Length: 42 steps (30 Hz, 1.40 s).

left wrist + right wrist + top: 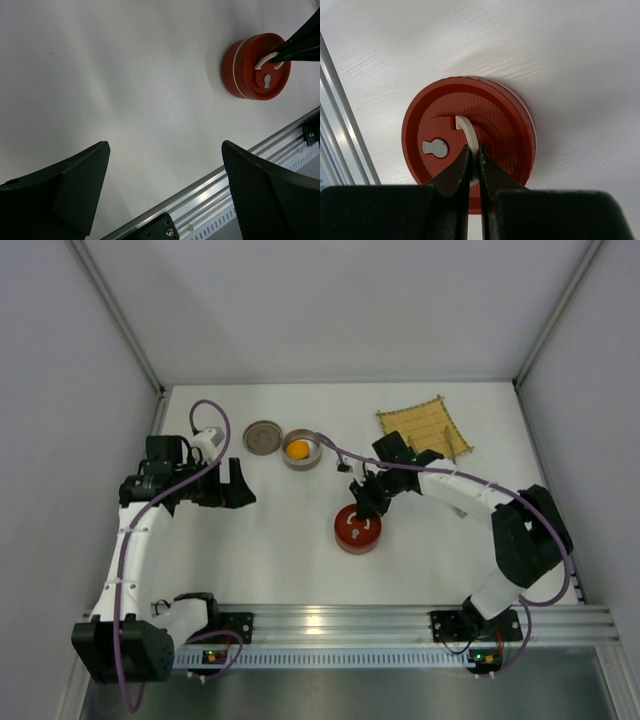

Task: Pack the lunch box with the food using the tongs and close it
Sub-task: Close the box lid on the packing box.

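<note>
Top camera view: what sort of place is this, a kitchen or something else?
Probably a robot test cell, not a kitchen: a white table boxed in by white panels, the left arm and right arm bolted to an aluminium rail at its near edge, and a few props such as a bamboo mat.

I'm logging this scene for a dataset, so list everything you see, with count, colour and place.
lunch box: one, red with a white band, middle of the table, lid on
white handle: one, white, on the lid's top
grey tab: one, grey, on the lid beside the handle
bowl: one, silvery, far centre
orange food piece: one, orange, inside the bowl
round disc: one, brownish grey, just left of the bowl
bamboo mat: one, tan, far right
rail: one, silver, near edge
left gripper: one, black, open and empty, over the table's left side
right gripper: one, black, shut on the white handle
</note>
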Each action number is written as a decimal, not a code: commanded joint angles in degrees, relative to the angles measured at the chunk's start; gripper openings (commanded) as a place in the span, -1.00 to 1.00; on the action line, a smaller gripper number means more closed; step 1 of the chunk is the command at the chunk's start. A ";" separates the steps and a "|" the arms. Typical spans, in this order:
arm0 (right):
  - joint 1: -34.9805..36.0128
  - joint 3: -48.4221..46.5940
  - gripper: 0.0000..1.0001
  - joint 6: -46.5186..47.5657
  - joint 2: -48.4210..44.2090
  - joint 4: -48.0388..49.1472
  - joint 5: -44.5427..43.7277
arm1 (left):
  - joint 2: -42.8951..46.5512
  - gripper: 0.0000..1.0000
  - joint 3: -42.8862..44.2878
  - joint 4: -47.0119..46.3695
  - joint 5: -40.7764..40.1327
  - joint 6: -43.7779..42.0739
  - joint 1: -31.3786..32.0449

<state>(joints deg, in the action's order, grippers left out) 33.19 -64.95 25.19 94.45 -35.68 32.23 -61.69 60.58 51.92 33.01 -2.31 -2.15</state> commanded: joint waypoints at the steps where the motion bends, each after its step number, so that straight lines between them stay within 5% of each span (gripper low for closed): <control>1: -0.67 7.19 -1.00 -11.37 -1.02 8.68 -6.12 | 1.75 0.96 0.33 -3.58 -2.60 1.69 -0.04; 8: -1.11 14.05 -1.00 -28.84 -4.54 15.81 -12.36 | 1.49 0.96 0.33 -4.28 -3.48 2.13 -0.13; 13: -1.90 18.97 -1.00 -32.39 -10.51 18.89 -16.32 | 1.40 0.96 0.33 -4.20 -4.36 1.87 -0.13; 17: -2.08 20.13 -1.00 -32.93 -13.42 18.90 -11.15 | 0.96 0.96 0.24 -4.64 -4.36 1.78 -0.04; 20: -2.60 18.81 -0.82 -32.31 -13.60 17.58 -10.52 | 0.70 0.96 0.33 -4.72 -4.27 1.69 -0.04; 25: -3.48 17.75 -0.12 -31.52 -14.91 16.17 -9.03 | 0.70 0.96 0.77 -4.46 -4.71 1.08 -0.04; 39: -3.83 11.34 -0.06 -26.07 -19.57 10.63 -4.10 | 0.61 0.96 0.24 -5.16 -2.96 1.16 -0.04; 42: -3.83 10.46 0.09 -25.72 -19.57 10.02 -4.80 | 0.70 0.96 0.16 -5.16 -2.87 1.34 -0.13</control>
<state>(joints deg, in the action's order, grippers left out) 30.57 -51.31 -2.07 76.60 -23.55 26.81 -61.28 60.58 49.21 29.10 -1.19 -2.15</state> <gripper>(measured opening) 0.530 0.983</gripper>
